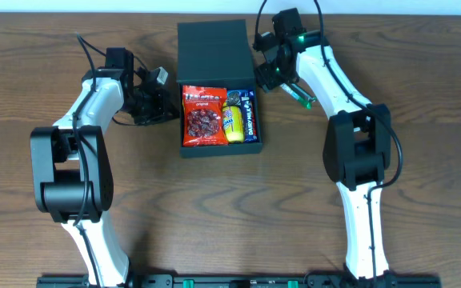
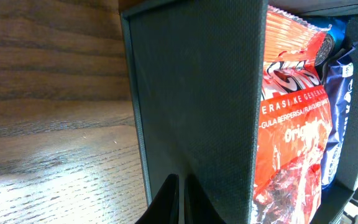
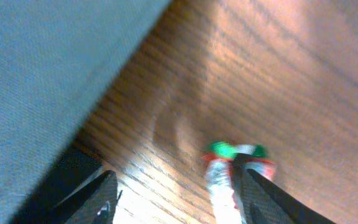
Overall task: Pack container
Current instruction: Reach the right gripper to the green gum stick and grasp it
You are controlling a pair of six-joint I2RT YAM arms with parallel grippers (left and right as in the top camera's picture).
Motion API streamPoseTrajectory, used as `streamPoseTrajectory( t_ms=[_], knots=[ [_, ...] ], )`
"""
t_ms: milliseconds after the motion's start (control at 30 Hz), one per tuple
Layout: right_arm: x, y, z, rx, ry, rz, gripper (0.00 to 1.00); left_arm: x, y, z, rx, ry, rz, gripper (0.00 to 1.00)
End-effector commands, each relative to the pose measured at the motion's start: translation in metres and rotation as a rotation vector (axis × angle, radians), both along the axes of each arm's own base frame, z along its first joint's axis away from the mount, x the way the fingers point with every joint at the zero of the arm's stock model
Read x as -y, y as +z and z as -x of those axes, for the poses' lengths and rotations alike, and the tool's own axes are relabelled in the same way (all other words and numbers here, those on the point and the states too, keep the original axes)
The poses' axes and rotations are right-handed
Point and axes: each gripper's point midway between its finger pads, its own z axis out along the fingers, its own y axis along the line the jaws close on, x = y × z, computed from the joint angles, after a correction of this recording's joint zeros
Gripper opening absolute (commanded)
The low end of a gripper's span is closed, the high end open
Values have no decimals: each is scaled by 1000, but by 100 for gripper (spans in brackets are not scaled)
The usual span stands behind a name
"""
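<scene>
The container (image 1: pixel 212 50) is a dark box in the middle of the table with its lid flapped open to the far side. Inside lie a red snack packet (image 1: pixel 202 118), a yellow packet (image 1: pixel 232 120) and a blue Dairy Milk bar (image 1: pixel 249 116). My left gripper (image 1: pixel 169 102) is shut, its tips (image 2: pixel 180 199) against the outer left wall of the container (image 2: pixel 197 93). My right gripper (image 1: pixel 272 78) is open (image 3: pixel 176 196) just right of the lid (image 3: pixel 42 74), low over the table. A small green, white and red packet (image 3: pixel 222 177) lies by its right finger.
The small packet (image 1: pixel 301 96) lies on the wooden table right of the box, under my right arm. The red packet (image 2: pixel 291 124) and blue bar (image 2: pixel 337 118) show over the box wall in the left wrist view.
</scene>
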Motion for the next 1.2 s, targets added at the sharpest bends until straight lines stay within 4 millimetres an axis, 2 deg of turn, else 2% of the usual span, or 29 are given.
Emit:
streamPoseTrajectory(
  t_ms=[0,167,367,600,767,900,1067,1167],
  knots=[
    [-11,29,-4,53,11,-28,62,3,-4,4,-19,-3,5,6],
    [-8,30,-7,61,5,-25,62,3,-4,3,-18,-2,4,6],
    [18,26,-15,96,-11,90,66,3,-4,1,-9,-2,4,6],
    [24,14,-7,82,121,145,66,3,-4,1,-9,4,5,7],
    [21,5,5,49,216,140,65,3,-4,1,-9,4,5,7],
    [22,-5,10,33,239,147,63,3,-4,1,-9,4,5,7],
    [24,-9,7,48,234,146,61,3,-4,1,-9,4,5,7],
    [27,-16,6,50,228,146,50,3,-4,1,-10,4,5,7]
  ],
)
